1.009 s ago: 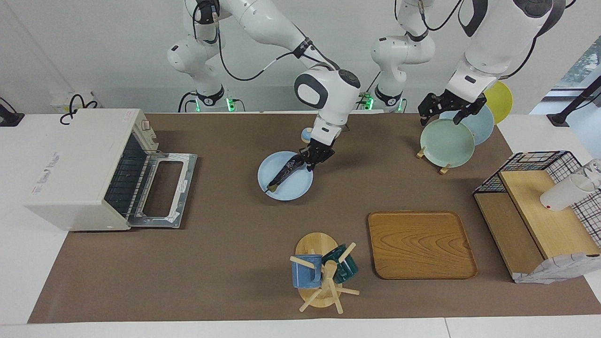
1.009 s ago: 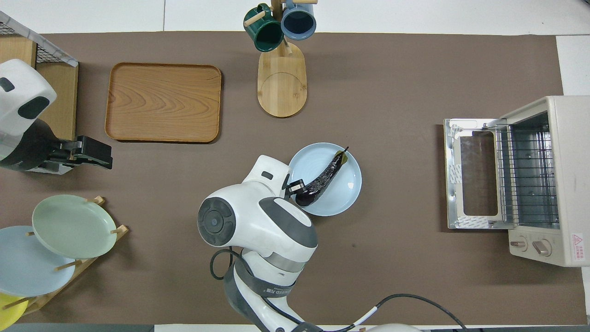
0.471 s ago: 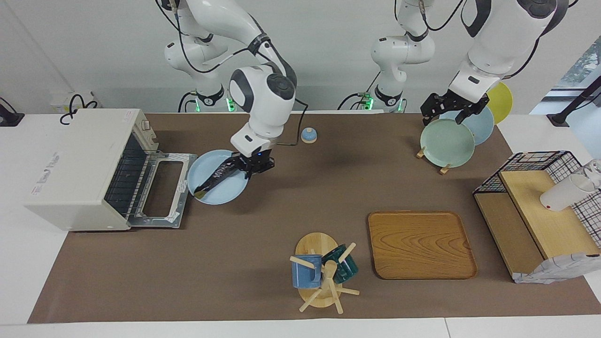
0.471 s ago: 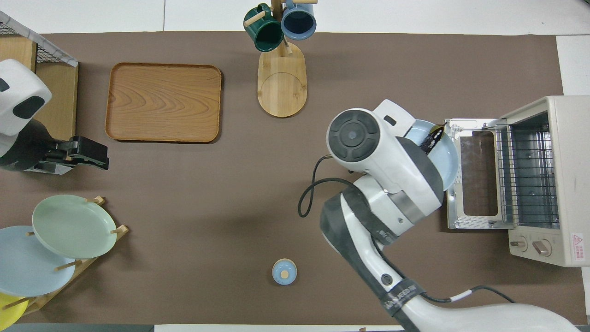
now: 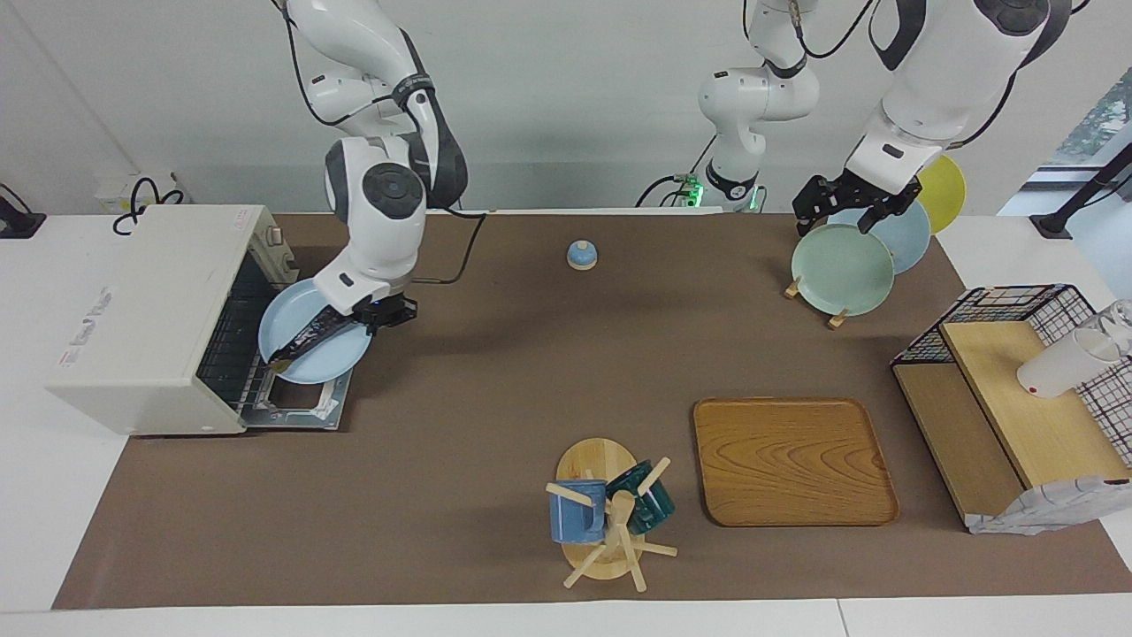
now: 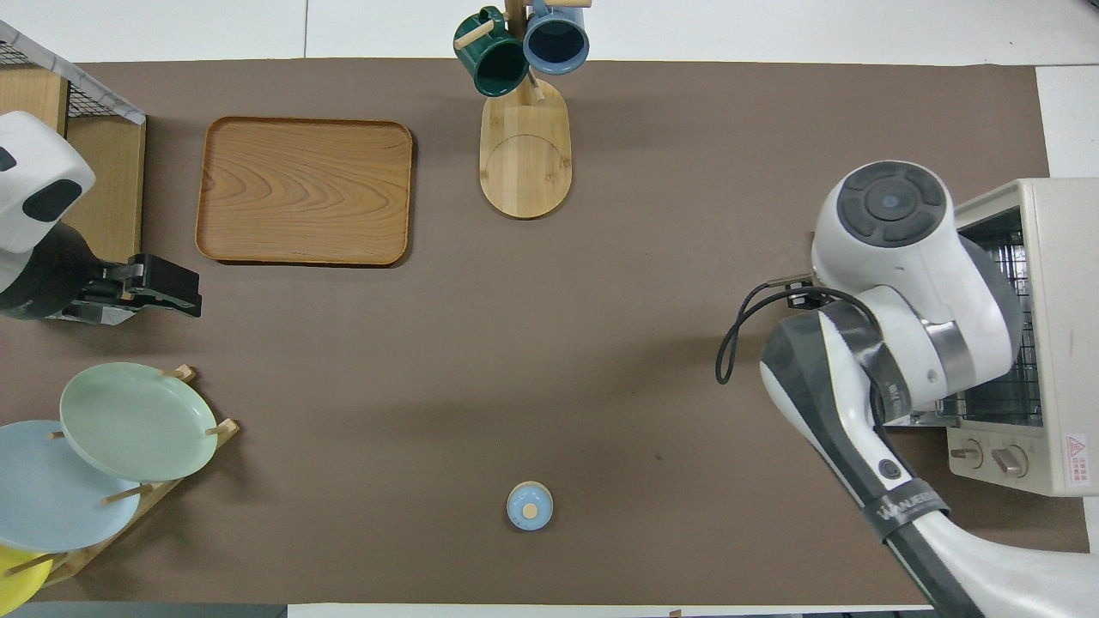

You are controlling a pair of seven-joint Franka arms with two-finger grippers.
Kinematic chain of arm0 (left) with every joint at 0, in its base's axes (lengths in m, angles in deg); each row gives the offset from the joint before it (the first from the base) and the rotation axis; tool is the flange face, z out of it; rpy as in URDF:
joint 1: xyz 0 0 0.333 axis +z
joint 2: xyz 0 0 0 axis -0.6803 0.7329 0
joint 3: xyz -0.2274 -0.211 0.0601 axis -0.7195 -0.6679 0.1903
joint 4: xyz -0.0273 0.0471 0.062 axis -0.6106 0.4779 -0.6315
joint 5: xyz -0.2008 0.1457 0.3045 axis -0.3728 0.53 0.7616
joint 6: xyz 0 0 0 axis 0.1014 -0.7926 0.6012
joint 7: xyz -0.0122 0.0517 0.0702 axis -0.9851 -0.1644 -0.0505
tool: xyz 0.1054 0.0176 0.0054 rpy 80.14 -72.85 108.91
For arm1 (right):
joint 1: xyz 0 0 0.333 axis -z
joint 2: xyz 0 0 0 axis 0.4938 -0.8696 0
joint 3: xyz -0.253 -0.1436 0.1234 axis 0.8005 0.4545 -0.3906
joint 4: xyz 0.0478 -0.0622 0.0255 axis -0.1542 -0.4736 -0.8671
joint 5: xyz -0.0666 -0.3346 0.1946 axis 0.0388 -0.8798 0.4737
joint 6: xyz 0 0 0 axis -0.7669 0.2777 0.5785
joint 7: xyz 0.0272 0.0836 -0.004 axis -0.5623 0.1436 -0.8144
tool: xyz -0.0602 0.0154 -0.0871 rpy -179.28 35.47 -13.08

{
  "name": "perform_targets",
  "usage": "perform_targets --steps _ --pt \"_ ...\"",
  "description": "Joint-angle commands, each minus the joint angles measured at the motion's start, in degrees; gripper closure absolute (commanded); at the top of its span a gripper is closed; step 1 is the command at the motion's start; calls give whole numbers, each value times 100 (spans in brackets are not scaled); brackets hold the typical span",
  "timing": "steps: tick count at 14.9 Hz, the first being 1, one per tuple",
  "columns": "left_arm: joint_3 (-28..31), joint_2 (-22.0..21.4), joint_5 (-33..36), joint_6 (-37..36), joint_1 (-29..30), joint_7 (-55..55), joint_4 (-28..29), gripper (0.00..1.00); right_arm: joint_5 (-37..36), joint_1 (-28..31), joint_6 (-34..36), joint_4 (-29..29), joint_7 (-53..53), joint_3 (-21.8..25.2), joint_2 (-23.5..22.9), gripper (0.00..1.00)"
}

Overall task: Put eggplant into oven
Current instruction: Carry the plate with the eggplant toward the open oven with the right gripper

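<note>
Carried from mid-table, the plate (image 5: 311, 343) with the eggplant (image 5: 309, 336) now hangs over the oven (image 5: 150, 318) door, clamped at its rim by the right gripper (image 5: 378, 313); next, slide it onto the rack while the left gripper (image 5: 847, 205) waits over the plate rack (image 5: 827, 310).

plain white wall (image 5: 566, 88), corner window (image 5: 1101, 115)

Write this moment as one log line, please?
right gripper: holds blue plate with eggplant over open oven door | left gripper: waits over plate rack
</note>
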Motion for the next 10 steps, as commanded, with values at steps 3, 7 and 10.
perform_targets --steps 3,7,10 --pt "-49 -24 86 -104 99 -30 -17 0 4 845 -561 -652 -984 -90 343 100" --pt "-40 -24 86 -69 99 -30 -17 0 13 1154 -1219 -1232 -1180 -90 501 100" --pt "-40 -24 86 -69 99 -30 -17 0 205 1304 -1256 -1373 -1425 -90 554 100"
